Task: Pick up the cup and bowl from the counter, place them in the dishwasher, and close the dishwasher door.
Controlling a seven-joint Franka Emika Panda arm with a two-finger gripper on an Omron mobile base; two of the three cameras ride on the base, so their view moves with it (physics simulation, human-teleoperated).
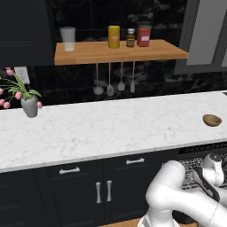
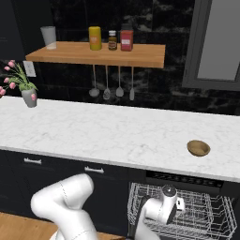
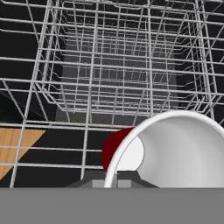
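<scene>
Readable text: none in any view.
Yellow canister (image 1: 114,37) on the wooden shelf (image 1: 88,54): pale label patch, print too small to read.
Small brown bottle (image 1: 130,38): pale label band, too small to read.
Red jar (image 1: 143,36): no legible label.
Dishwasher (image 2: 185,180) control strip: light specks, too blurred to read.

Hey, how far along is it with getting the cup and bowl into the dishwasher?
Done: the dishwasher stands open with its wire rack pulled out. In hand: the gripper is shut on the red cup, held over the rack in the hand view, not yet released. Left: the bowl sits on the counter, and the dishwasher door needs closing.
</scene>
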